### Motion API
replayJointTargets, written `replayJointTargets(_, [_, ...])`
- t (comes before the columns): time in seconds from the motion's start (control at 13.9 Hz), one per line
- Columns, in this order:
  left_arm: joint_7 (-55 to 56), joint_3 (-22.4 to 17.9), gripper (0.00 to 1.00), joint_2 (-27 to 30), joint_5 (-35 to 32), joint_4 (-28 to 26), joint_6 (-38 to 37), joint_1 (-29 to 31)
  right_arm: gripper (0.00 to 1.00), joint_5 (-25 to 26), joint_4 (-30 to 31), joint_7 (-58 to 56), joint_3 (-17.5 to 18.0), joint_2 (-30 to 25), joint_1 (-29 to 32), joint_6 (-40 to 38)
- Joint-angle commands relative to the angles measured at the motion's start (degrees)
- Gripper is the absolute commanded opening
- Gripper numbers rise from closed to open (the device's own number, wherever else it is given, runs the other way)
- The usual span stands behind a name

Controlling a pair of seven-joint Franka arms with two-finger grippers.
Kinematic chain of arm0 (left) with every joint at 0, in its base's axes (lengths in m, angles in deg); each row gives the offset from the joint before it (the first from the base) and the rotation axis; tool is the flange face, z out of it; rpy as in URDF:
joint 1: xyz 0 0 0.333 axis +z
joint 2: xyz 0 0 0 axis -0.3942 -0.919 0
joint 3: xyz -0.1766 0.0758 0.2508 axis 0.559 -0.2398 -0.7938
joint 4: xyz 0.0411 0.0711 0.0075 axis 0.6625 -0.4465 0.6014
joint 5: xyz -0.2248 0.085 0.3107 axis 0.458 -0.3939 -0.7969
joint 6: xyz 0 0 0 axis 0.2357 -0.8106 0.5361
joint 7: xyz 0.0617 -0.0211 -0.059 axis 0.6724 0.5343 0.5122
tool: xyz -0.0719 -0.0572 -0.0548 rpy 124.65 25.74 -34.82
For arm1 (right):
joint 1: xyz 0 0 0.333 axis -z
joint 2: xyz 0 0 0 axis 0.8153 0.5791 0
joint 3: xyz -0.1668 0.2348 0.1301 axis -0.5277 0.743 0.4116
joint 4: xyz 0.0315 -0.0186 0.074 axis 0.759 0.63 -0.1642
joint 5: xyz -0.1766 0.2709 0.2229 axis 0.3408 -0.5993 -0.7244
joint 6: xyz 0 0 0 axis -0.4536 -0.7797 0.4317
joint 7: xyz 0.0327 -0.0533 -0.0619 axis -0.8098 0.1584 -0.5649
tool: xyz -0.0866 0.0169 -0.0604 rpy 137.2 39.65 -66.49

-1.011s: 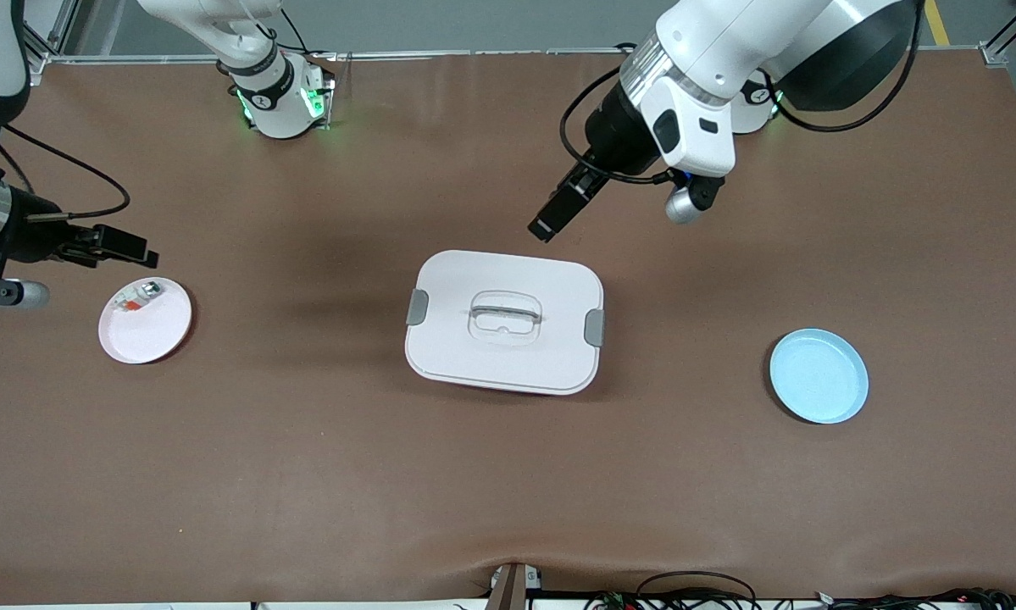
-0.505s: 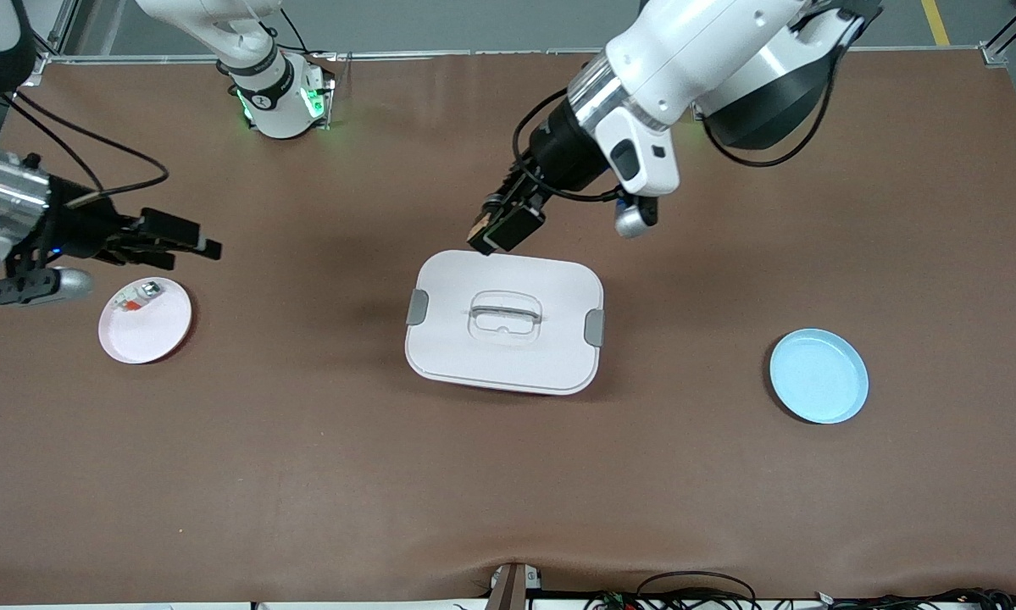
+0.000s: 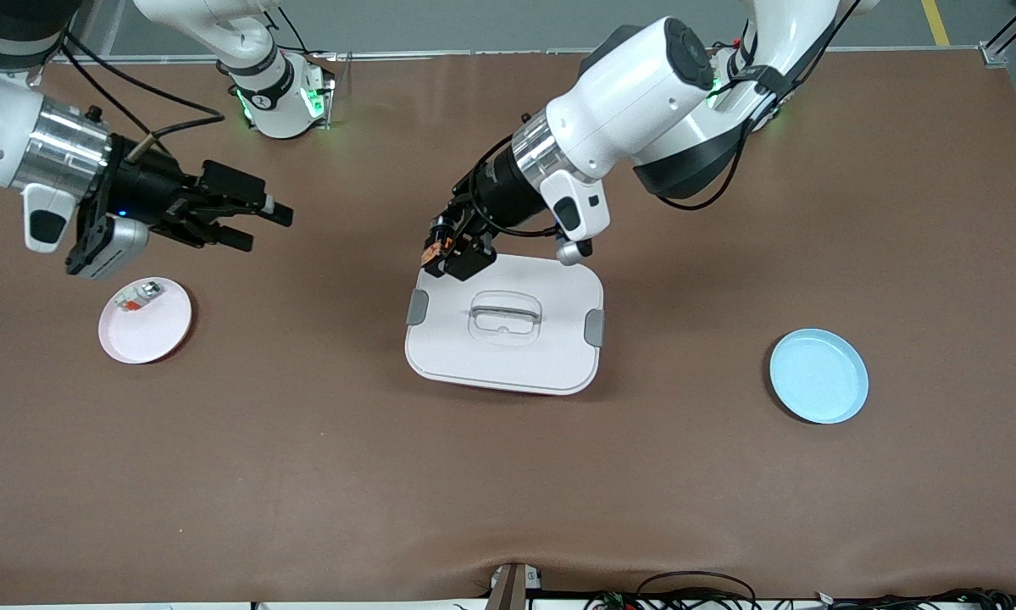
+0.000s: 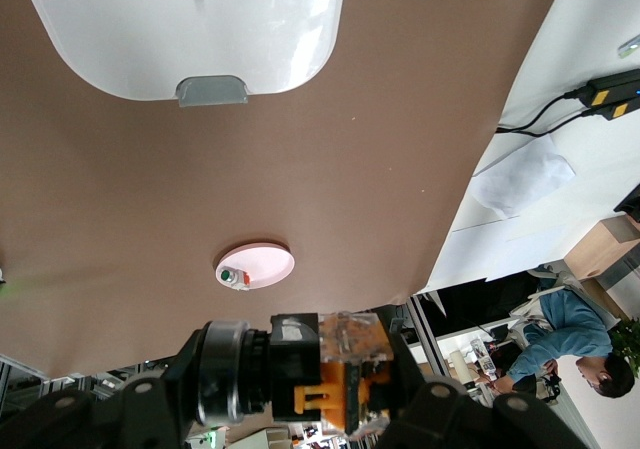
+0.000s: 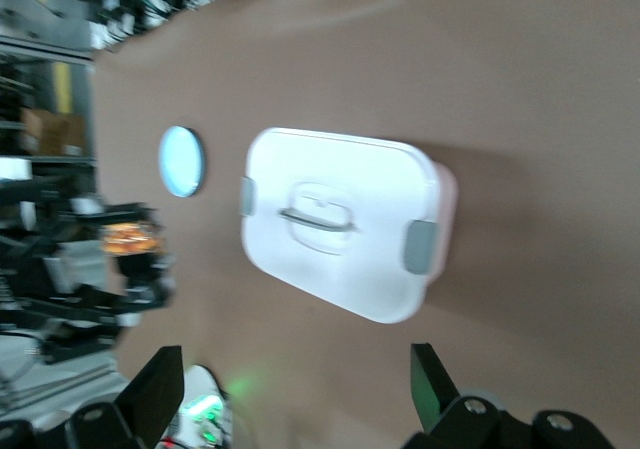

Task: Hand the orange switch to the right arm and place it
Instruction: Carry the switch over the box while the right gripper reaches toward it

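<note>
Both of my arms have swung inward since a second ago: my left gripper (image 3: pixel 446 257), at upper centre of the front view, has come from the bare brown table (image 3: pixel 304 474) to hang over the corner of the white lidded box (image 3: pixel 504 322), and my right gripper (image 3: pixel 258 222) has moved from the frame's left edge toward the middle, above the pink plate (image 3: pixel 156 335).

My left fingers are clamped tight on the orange switch (image 3: pixel 429 251); in the left wrist view its orange face sits low in the frame between my pads. My right fingers stand wide apart, holding nothing, pointed toward the switch but well apart from it.

What worries me is the handover. The switch is fairly big and much of it shows between my left pads, but my right fingers must still find a free surface to grip. If I let go on the left before the right has truly closed, it could drop onto the box lid and bounce away. Poorly lined-up approaches could also knock my fingertips together.
</note>
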Motion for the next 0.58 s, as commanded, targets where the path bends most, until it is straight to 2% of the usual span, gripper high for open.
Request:
replayJointTargets(0.0, [1.18,0.0,0.21,-1.17,0.5,1.13,0.7,-1.28,1.0,-3.36,7.08,0.04,-0.46,-4.13,-3.18,6.62])
replayJointTargets(0.14, [1.18,0.0,0.21,-1.17,0.5,1.04,0.61,-2.69,1.0,-5.56,10.52,0.48,-0.46,-4.75,-7.13,13.48])
replayJointTargets(0.36, [1.18,-0.09,0.21,-1.26,0.5,0.78,0.08,-3.83,1.0,-5.56,10.53,5.49,-0.55,-3.61,-12.94,21.31])
replayJointTargets(0.51, [1.18,-0.09,0.21,-1.69,0.5,0.78,0.08,-4.1,1.0,-5.56,10.53,6.2,-0.55,-2.91,-14.62,23.79])
